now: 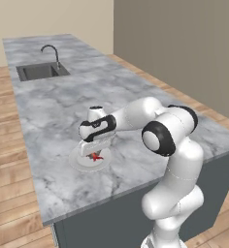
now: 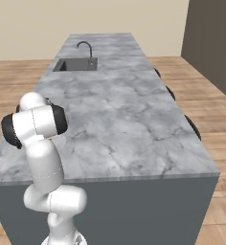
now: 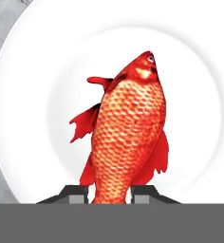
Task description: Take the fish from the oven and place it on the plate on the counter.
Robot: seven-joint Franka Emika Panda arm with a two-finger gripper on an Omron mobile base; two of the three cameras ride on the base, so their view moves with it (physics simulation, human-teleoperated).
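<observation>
Red-orange scaly fish, finned, over white plate.

The desk is a long slab of grey-white veined marble on a dark base, standing on a wooden floor. A dark sink with a curved faucet sits at its far end. A white plate lies flat on it near the front edge.
</observation>
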